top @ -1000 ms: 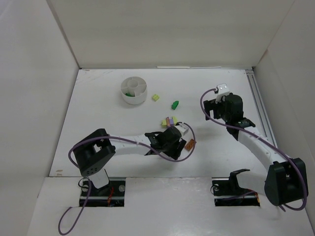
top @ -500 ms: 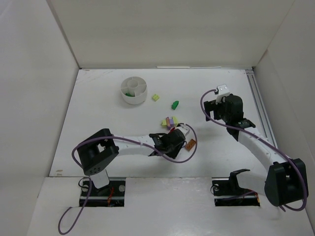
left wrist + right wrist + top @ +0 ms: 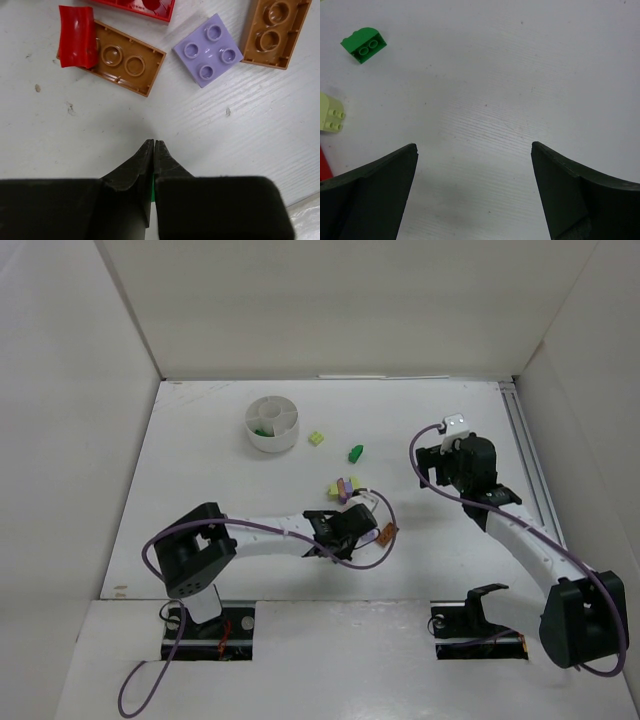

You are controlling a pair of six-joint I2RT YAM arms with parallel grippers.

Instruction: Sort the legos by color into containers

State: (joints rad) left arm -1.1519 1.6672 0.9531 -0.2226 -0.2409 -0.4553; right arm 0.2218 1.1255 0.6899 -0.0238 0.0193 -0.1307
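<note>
The left arm stretches low to the right across the white table [image 3: 200,470]. The left gripper [image 3: 153,145] is pressed together just short of a lilac brick [image 3: 208,50] and a brown plate [image 3: 125,64]. A green sliver between its fingers is too thin to identify. The right gripper [image 3: 474,150] hangs spread wide near a green brick [image 3: 363,45]. The dish [image 3: 272,443] sits far left, and white walls enclose the table.

Laboratory robot test cell: a white table [image 3: 210,480] boxed in by plain white panel walls [image 3: 340,310], with left arm [image 3: 262,532] and right arm [image 3: 520,537] bolted at its near edge, purple cables [image 3: 411,448] exposed.
</note>
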